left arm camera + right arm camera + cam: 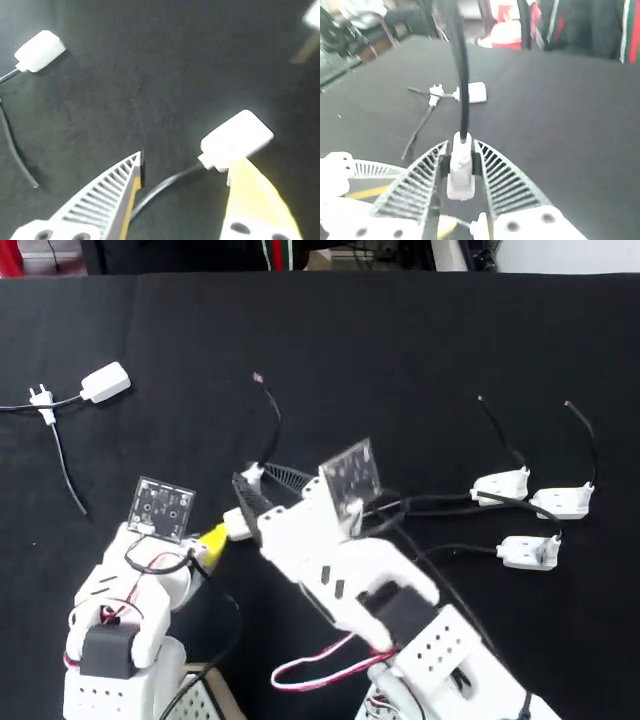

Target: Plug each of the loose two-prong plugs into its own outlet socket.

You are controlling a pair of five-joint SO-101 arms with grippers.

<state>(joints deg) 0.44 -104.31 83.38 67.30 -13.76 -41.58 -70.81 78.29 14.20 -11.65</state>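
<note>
First, at left on the black cloth [400, 340] lie a loose plug [42, 400] and white socket [105, 382], then the left gripper [186, 162] gaping empty beside a second socket [237, 137], the right gripper [460, 150] clamping a corded plug [460, 177], three corded sockets [528, 552] rightmost, room clutter [512, 32] beyond.

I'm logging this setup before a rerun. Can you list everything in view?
table: one, black, under everything.
loose plug: one, white with a black cable, far left of the table.
free socket: one, white, just beside the loose plug.
near socket: one, white, at the yellow fingertip of the left pincer.
held plug: one, white with a black cable, mid-table.
right-hand sockets: three, white with black cables, clustered at the right.
left pincer: one, with one white and one yellow finger, open, with the near socket's cable between its fingers.
right pincer: one, white, shut on the held plug.
</note>
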